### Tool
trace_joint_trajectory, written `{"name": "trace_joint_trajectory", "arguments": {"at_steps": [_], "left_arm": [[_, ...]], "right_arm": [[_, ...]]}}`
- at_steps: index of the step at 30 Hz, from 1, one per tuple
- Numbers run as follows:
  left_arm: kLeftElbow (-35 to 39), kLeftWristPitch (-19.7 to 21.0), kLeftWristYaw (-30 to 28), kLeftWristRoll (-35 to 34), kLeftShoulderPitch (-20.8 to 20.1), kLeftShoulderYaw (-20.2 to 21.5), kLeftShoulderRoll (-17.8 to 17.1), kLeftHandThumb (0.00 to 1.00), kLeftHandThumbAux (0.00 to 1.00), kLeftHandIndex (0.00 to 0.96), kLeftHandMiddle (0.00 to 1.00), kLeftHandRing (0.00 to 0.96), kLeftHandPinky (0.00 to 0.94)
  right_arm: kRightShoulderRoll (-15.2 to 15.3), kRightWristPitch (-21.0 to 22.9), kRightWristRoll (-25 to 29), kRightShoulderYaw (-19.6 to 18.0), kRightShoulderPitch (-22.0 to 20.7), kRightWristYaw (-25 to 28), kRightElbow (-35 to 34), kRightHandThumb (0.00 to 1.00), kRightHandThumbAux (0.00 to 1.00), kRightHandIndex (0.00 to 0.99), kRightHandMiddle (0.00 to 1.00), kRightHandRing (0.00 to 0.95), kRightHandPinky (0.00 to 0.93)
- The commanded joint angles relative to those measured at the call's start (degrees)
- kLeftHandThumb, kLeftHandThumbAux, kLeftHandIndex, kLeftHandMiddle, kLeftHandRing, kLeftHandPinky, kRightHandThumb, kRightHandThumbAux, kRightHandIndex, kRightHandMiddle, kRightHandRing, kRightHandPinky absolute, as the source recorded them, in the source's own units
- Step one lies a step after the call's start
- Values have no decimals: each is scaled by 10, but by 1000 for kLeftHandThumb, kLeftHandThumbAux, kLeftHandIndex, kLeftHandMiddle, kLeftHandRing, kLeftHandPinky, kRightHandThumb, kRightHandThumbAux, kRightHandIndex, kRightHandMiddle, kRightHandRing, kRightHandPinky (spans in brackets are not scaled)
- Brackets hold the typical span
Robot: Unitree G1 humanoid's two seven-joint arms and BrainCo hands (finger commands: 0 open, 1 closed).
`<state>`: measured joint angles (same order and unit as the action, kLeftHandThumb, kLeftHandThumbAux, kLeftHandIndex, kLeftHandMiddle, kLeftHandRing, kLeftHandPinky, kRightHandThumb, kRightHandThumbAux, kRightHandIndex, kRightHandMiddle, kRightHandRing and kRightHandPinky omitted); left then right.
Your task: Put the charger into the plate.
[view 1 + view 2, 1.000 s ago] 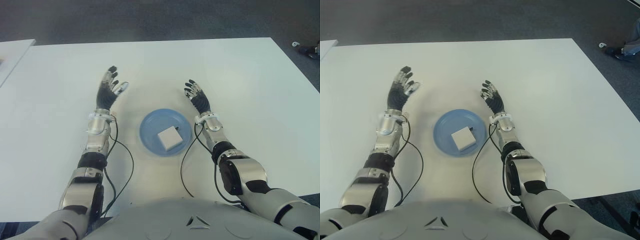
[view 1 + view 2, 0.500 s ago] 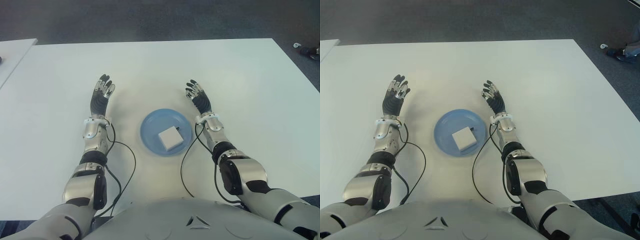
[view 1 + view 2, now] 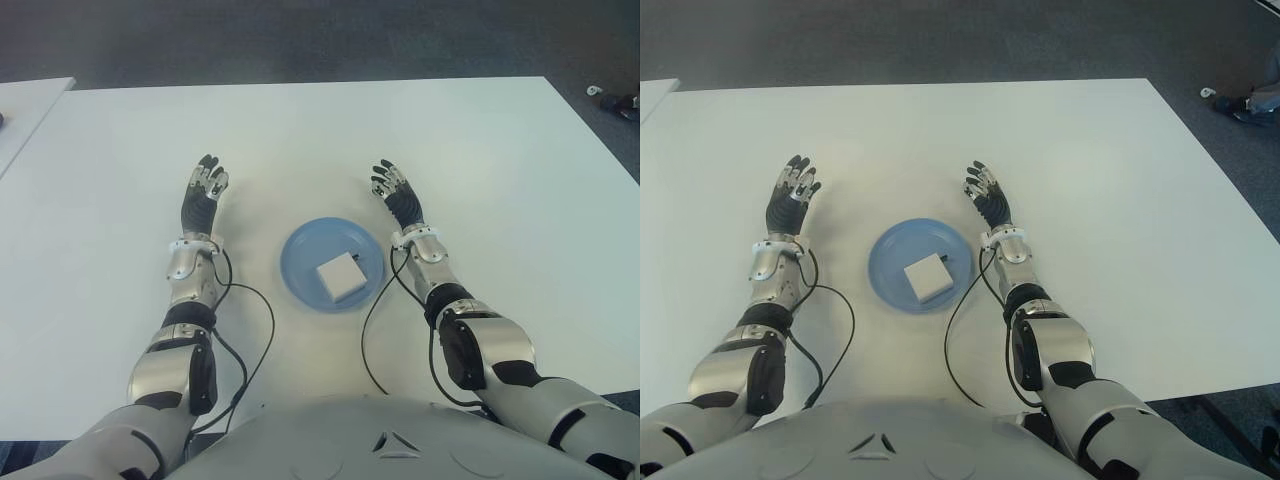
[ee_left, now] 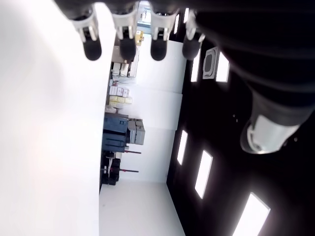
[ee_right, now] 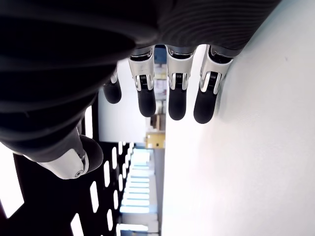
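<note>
A white square charger [image 3: 339,274] lies inside the blue plate [image 3: 303,252] near the table's front middle. To the plate's left is my left hand [image 3: 203,189], fingers stretched out straight and holding nothing. My right hand [image 3: 394,191] shows on the plate's right, fingers likewise extended and empty. Both wrist views show straight fingertips [image 4: 126,46] [image 5: 174,107] along the white table [image 3: 500,180] with nothing in the palms.
Black cables [image 3: 255,335] trail from both wrists back toward my body across the table's front. A second white table's corner [image 3: 25,105] shows at the far left. Dark floor lies beyond the far edge, with shoes [image 3: 618,100] at the upper right.
My left hand has drawn back and to the left from a spot farther out, then settled beside the plate. The right hand, charger and plate have not moved.
</note>
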<state>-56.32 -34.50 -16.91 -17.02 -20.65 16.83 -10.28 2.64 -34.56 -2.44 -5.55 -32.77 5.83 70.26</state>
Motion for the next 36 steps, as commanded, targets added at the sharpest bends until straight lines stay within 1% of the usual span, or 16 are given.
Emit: {"name": "trace_joint_trajectory", "arguments": {"at_steps": [1,6,11,20,24,28,31,36], "left_arm": [[-12,-8,25,17,15,1,11,0,551,0,0,0,0],[-10,-12,39,36,30,-7,15,0,555,0,0,0,0],[-20,2,42,63,43,-20,4,0,558,0,0,0,0],[-28,29,32,84,49,-34,-7,1,569,0,0,0,0],[-14,23,39,102,57,-51,0,3,575,0,0,0,0],[16,24,50,119,76,-67,4,5,587,0,0,0,0],[27,31,56,128,84,-75,1,6,594,0,0,0,0],[51,48,68,144,101,-88,-3,52,591,0,0,0,0]], "right_arm": [[1,45,2,-3,40,-2,26,34,556,26,155,132,86],[1,46,6,-7,41,-3,25,17,554,26,151,125,71],[2,41,13,-12,43,-2,22,8,547,26,143,117,65],[5,43,22,-22,43,-3,19,7,539,27,117,89,43],[7,46,30,-29,43,-2,18,9,537,24,105,76,33],[9,47,35,-33,44,-1,16,13,536,19,94,66,24],[9,47,37,-35,44,-5,14,16,534,15,88,60,21],[9,47,39,-37,45,-12,12,23,525,9,81,54,26]]}}
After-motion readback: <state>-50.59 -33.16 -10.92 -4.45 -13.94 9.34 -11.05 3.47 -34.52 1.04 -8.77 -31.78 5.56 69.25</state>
